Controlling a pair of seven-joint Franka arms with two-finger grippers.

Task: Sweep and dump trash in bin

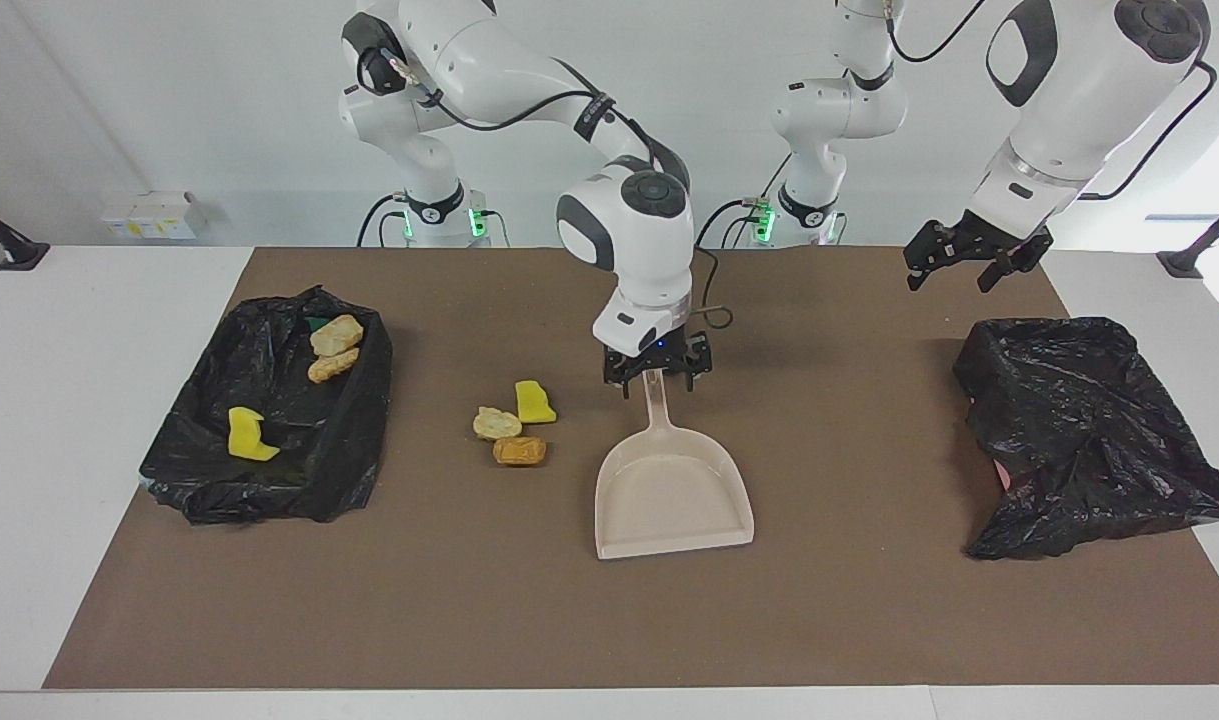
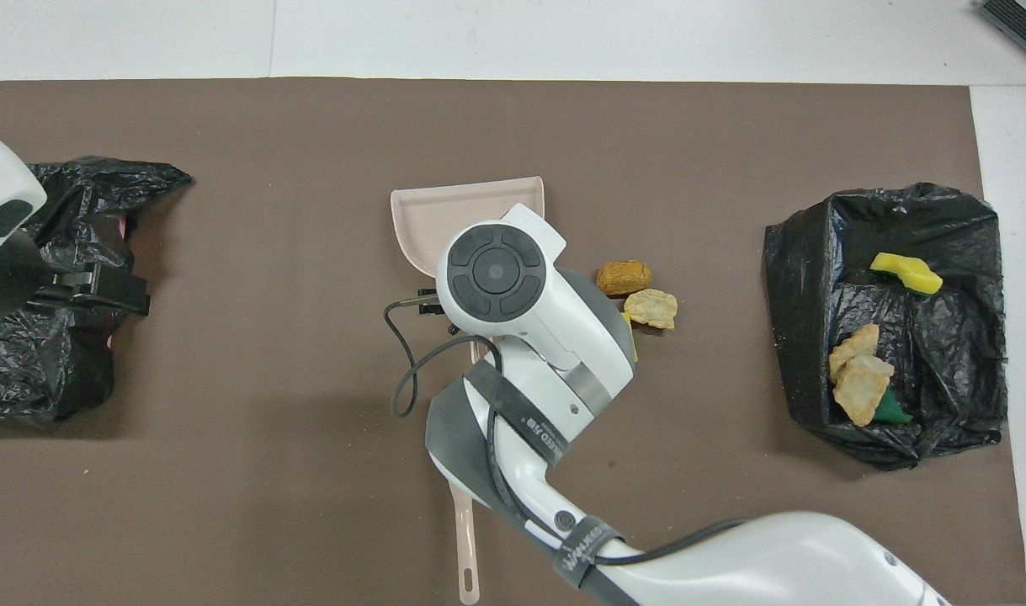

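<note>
Right gripper (image 1: pixel 657 372) hovers over the dustpan (image 1: pixel 672 495) handle; no label legible.

A brown mat (image 1: pixel 569 620) covers the white table (image 1: pixel 29 450) across mid-frame; a small white box (image 1: pixel 154 215) sits upper left; black clamp mounts (image 1: pixel 9 245) flank both edges.

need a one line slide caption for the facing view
Right gripper hovers over the dustpan handle beside three scraps; left gripper waits over the mat.

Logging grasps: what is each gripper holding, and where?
Right gripper holds nothing, hovering over the beige plastic dustpan's handle, near the pan. Left gripper holds nothing.
</note>
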